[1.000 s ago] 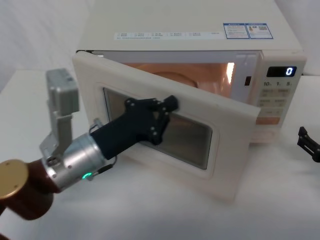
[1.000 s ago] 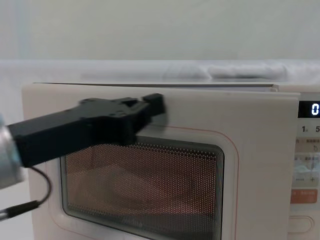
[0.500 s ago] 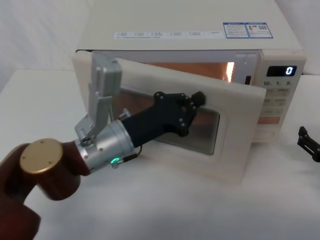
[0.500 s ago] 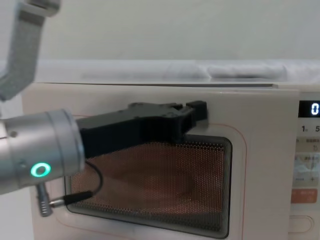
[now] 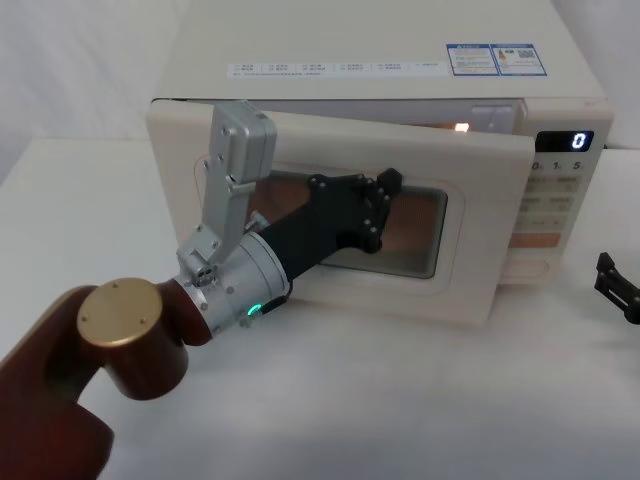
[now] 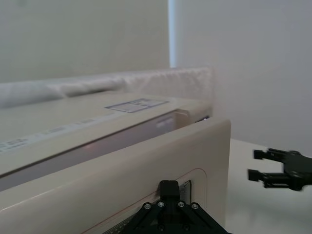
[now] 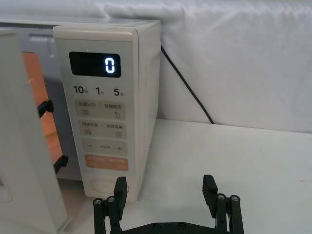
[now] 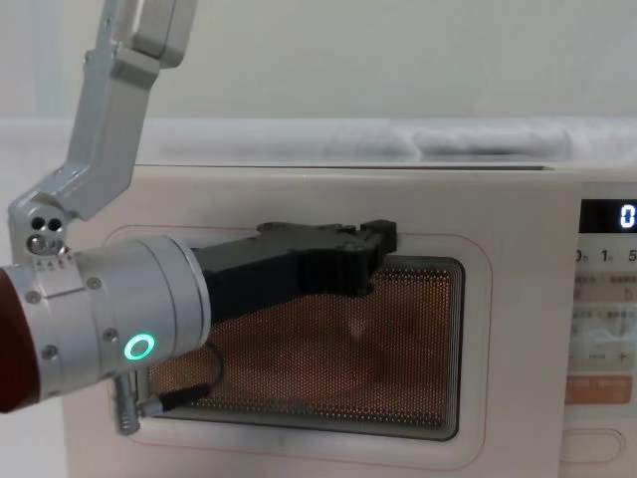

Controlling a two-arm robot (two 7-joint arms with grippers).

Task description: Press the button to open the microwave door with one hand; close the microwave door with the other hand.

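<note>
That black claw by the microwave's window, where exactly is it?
In the head view the left end effector presses on the nearly shut microwave door, at the window's upper edge, left of the keypad strip.

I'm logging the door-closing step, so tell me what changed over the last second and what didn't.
The left gripper, fingers shut against the microwave door, has pushed forward, swinging the door from well ajar to nearly closed; a narrow gap with orange light remains at its free edge. Nothing was grasped or released. The right gripper stayed open and parked on the table right of the microwave, near the button. The display still reads 0.
</note>
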